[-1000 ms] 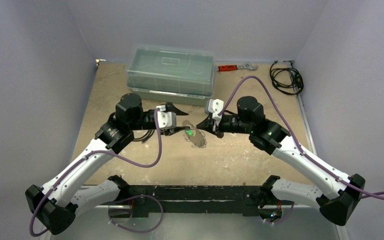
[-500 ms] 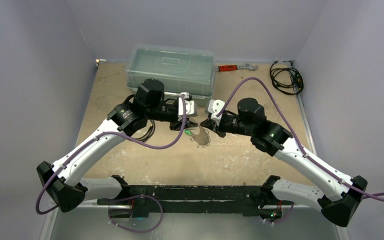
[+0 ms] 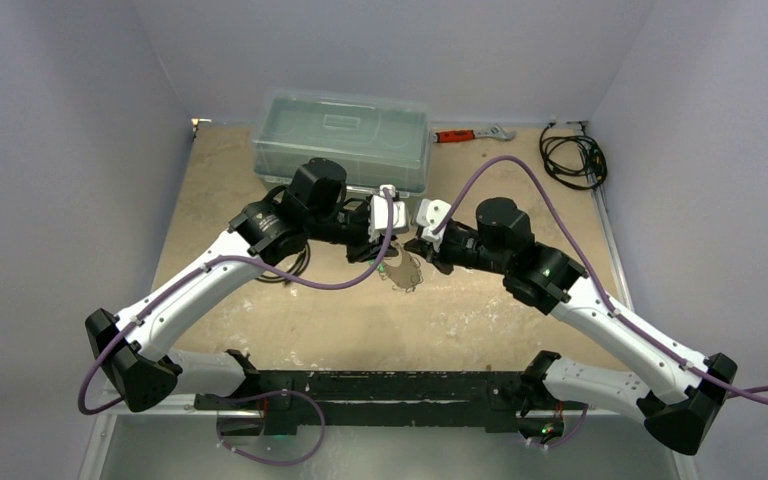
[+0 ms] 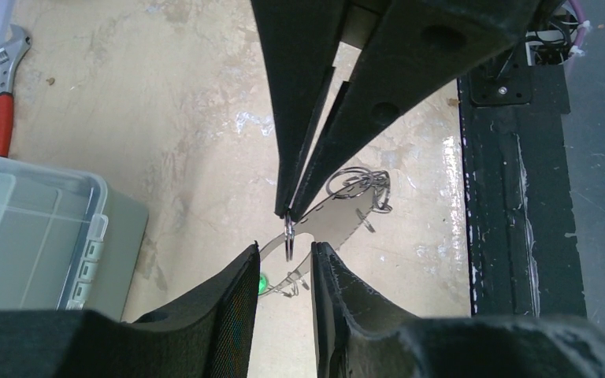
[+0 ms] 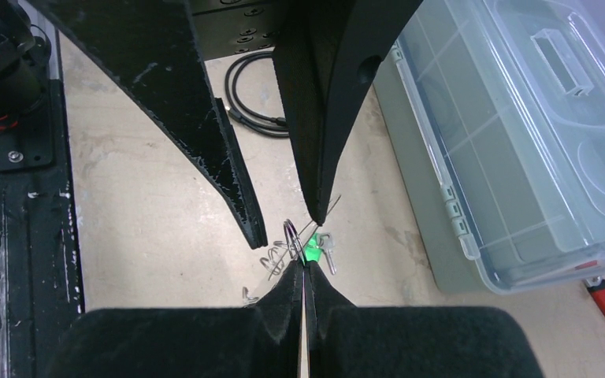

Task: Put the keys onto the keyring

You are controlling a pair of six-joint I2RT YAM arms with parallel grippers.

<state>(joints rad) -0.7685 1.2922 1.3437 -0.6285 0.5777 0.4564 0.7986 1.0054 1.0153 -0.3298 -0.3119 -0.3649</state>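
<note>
My right gripper (image 5: 303, 266) is shut on a small silver ring of the keyring (image 5: 291, 235) and holds it well above the table. The keyring's flat pale tag (image 4: 345, 219) stretches beneath it, with more wire loops (image 4: 358, 184) at its far end. A green-headed key (image 5: 313, 250) and a silver key (image 5: 328, 253) are by the ring. My left gripper (image 4: 283, 253) faces the right one, open with a narrow gap. Its fingertips (image 4: 246, 264) flank the held ring without touching it. From above, both grippers (image 3: 380, 240) (image 3: 417, 245) meet over the tag (image 3: 401, 274).
A clear lidded plastic box (image 3: 345, 135) stands just behind the grippers. A red-handled wrench (image 3: 470, 133) and a black coiled cable (image 3: 570, 155) lie at the back right. Another black cable (image 3: 290, 265) loops under the left arm. The black base rail (image 3: 380, 385) runs along the near edge.
My left arm has swung right and forward until its gripper meets the right one over the tag, and its jaws have narrowed. The right gripper has stayed shut, shifting only slightly.
</note>
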